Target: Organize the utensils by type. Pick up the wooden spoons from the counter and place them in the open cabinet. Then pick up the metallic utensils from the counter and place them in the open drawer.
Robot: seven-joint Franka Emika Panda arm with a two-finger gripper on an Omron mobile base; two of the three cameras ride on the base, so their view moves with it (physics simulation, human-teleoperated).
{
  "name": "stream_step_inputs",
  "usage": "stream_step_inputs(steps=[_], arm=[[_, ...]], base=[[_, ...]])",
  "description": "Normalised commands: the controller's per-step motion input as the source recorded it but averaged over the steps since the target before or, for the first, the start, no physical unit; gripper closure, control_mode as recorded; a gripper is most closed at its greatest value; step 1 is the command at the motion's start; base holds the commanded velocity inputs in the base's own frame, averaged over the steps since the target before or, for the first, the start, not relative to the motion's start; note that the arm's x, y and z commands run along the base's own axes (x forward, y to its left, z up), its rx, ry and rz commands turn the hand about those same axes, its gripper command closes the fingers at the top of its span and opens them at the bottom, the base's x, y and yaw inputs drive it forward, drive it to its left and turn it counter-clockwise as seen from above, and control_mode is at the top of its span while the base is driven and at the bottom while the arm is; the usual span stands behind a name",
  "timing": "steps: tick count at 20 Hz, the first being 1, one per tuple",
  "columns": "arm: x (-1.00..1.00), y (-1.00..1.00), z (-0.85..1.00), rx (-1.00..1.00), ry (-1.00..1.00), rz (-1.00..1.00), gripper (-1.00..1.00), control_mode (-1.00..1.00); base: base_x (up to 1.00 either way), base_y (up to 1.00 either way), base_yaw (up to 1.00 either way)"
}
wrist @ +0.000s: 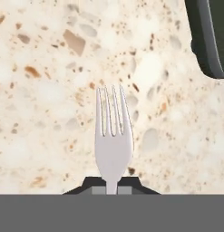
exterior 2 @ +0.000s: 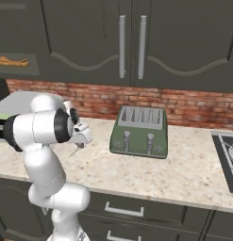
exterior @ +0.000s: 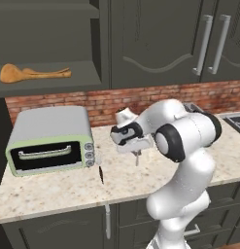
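While our claw [wrist: 112, 189] pinched the fork [wrist: 113, 136] by its handle above the surface [exterior: 53, 187], we judged keeping it level toward the drawer wisest, clear of the knife [exterior: 101, 174].

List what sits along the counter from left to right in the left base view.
Toaster oven → knife → pincer shut on the fork → the arm's white elbow.

Even, soft rendered light falls without glare on the counter [exterior: 53, 189], shadows faint, textures slightly coarse.
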Motion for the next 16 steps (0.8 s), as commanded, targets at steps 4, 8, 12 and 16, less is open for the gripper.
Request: stream_step_inputs(steps=[4, 8, 12, 16], arm=[[-0.55, -0.53, 0.60, 0.22, -0.20, 0.00, 1.00, -1.00], [-0.62, -0.36, 0.49, 0.18, -0.23, 0.00, 1.00, -1.00], [-0.74, -0.15, 0.48, 0.11, -0.26, 0.03, 1.00, -1.00], [-0.70, -0.07, 0.77, 0.04, -0.24, 0.01, 1.00, -1.00]], base=[[0.00, 0.00, 0.00], [0.00, 0.00, 0.00], [0.00, 0.00, 0.00], [0.00, 0.00, 0.00]])
